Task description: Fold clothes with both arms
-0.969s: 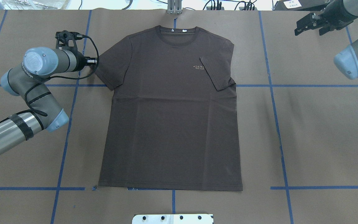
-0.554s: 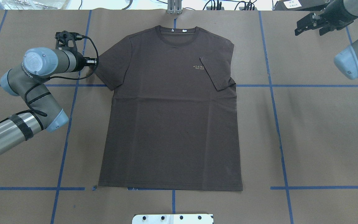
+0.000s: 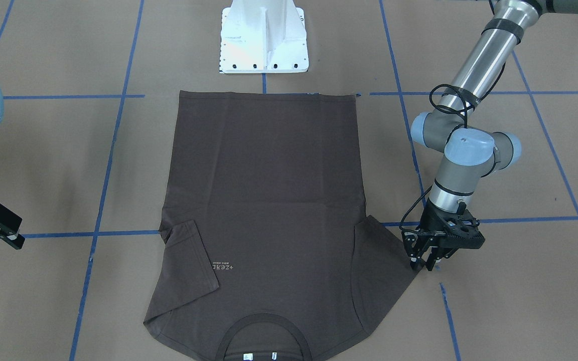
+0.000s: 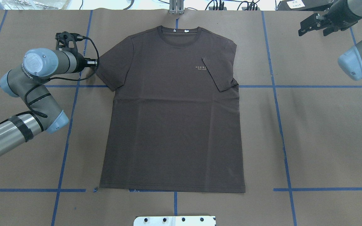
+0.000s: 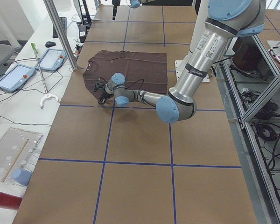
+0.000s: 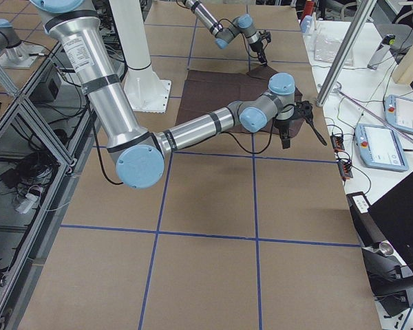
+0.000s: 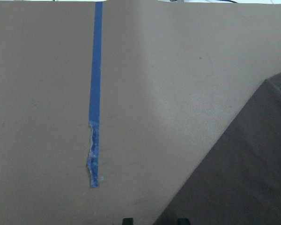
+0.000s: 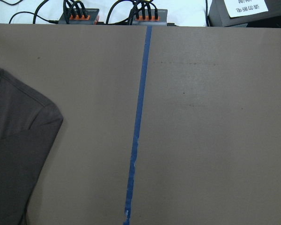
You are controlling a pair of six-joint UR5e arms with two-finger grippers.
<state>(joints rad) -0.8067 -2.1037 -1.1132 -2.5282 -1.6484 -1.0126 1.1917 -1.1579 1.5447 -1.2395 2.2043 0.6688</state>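
The dark brown T-shirt point(image 4: 174, 119) lies flat on the brown table, collar at the far edge; it also shows in the front view point(image 3: 264, 185). Its sleeve on the overhead view's right is folded in beside the chest lettering point(image 4: 201, 67). The other sleeve point(image 7: 243, 173) lies spread out. My left gripper point(image 3: 423, 264) is low over the table at that sleeve's outer tip point(image 4: 92, 62), open, its fingertips either side of the sleeve edge in the left wrist view. My right gripper point(image 4: 312, 31) is raised at the far right, open and empty, well clear of the shirt point(image 8: 14, 140).
The white pedestal base point(image 3: 264, 40) stands at the near edge behind the shirt's hem. Blue tape lines point(image 4: 275, 94) grid the table. A metal post point(image 4: 176, 8) and cabled power strips point(image 8: 112, 16) sit along the far edge.
Almost nothing has moved. My right gripper has stayed where it was. My left gripper stays at the sleeve tip.
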